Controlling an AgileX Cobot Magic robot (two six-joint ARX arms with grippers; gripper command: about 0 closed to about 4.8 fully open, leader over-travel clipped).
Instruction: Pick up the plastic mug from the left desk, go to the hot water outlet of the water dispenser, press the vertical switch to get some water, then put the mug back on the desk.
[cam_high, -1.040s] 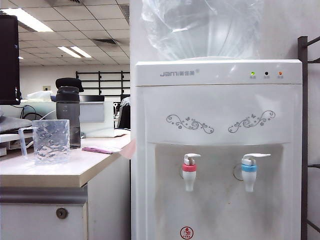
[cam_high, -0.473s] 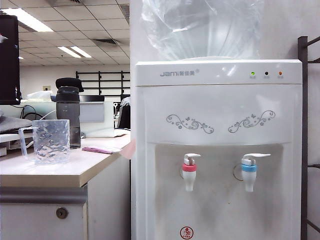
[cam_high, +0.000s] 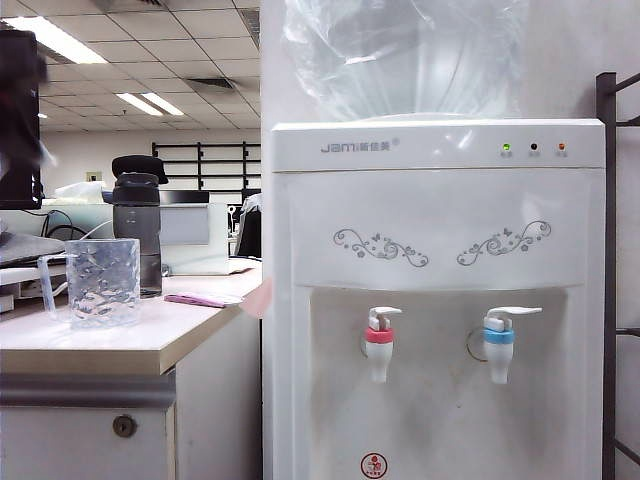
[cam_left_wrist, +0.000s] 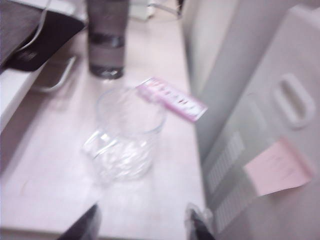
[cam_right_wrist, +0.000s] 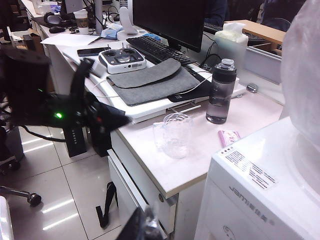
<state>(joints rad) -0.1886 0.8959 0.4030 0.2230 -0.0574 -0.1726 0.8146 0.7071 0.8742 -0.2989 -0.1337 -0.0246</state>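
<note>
Currently mug (cam_left_wrist: 127, 137) stands on desk (cam_left_wrist: 45, 170) beside dark bottle (cam_left_wrist: 106, 37). Left gripper (cam_left_wrist: 142, 225) hovers near it, fingers (cam_left_wrist: 82, 226) apart, holding nothing. Right gripper (cam_right_wrist: 145, 226) well apart; it's shut, holding nothing.

My left gripper (cam_left_wrist: 145, 222) shows only two dark, blurred fingertips (cam_left_wrist: 82, 225) at the bottom edge. From my right wrist, that arm (cam_right_wrist: 55, 107) is black and bulky at left, with a small green light. My right gripper (cam_right_wrist: 145, 225) is a black wedge, bottom centre.
</note>
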